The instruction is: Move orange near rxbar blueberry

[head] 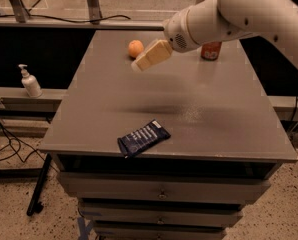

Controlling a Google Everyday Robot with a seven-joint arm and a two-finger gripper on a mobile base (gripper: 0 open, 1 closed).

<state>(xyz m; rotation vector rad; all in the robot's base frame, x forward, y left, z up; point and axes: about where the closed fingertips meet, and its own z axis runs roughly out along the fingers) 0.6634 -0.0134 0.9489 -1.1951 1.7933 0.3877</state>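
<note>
Grey tabletop [214, 114] on a drawer cabinet [161, 194], with a broad bare middle between the objects and open surface toward the 3 o'clock edge. The white arm [249, 9] enters from 1 o'clock and crosses the far right corner. Its tan gripper [141, 63] hangs over the far part of the tabletop, tip pointing toward 8 o'clock; whether the jaws are wide or narrow cannot be told. The rxbar blueberry [143, 137] lies flat at 7 o'clock from the centre, askew, its near-left corner just beside the front edge. A red can [211, 50] stands near the far edge at 1 o'clock, partly hidden by the arm. The orange [135, 48] rests at 11 o'clock near the far edge, just beyond the gripper tip and well apart from the bar. A soap dispenser [30, 82] stands on a ledge off the table at 9 o'clock.
</note>
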